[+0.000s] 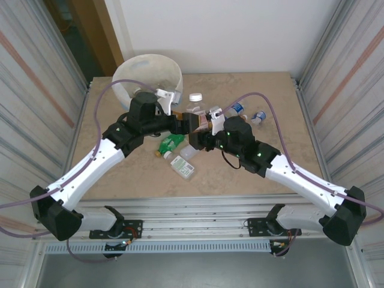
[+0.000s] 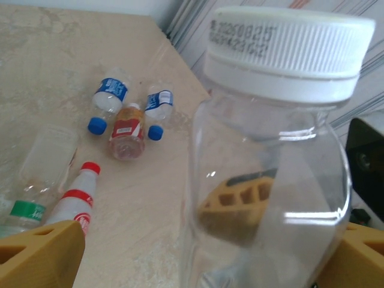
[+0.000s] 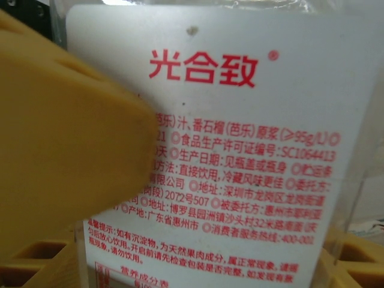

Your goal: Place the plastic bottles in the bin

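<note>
At the middle of the surface (image 1: pixel 150 180), both arms met around one clear white-capped bottle (image 2: pixel 273 150).

Right end effector (image 1: pixel 203 127): pinching this bottle. In the right wrist view one yellow finger (image 3: pixel 66 156) lay pressed against the bottle's white label (image 3: pixel 240 180), which was printed in red characters. In the left wrist view a finger showed through the clear wall from the bottle's other side.

Left end effector (image 2: pixel 207 258): spread, its two yellow fingertips (image 2: pixel 39 258) standing on either side of the same bottle. The lower-left one was separated from the bottle wall by a strip of bare surface. Whether the other one touched the bottle could not be told.

Bin (image 1: pixel 147 72): round and cream-white, at the far left corner, just beyond the left arm's wrist.

Loose bottles lay on the surface as follows:
- Two blue-capped bottles (image 2: pixel 108 96) lay toward the right edge.
- A brown red-labelled bottle (image 2: pixel 127 133) lay just beside them.
- A red-capped bottle (image 2: pixel 75 204) with a red-and-white label lay closer to the middle.
- A green bottle (image 1: pixel 171 143) and a clear green-labelled bottle (image 1: pixel 183 166) lay on the near side of the two end effectors.
</note>
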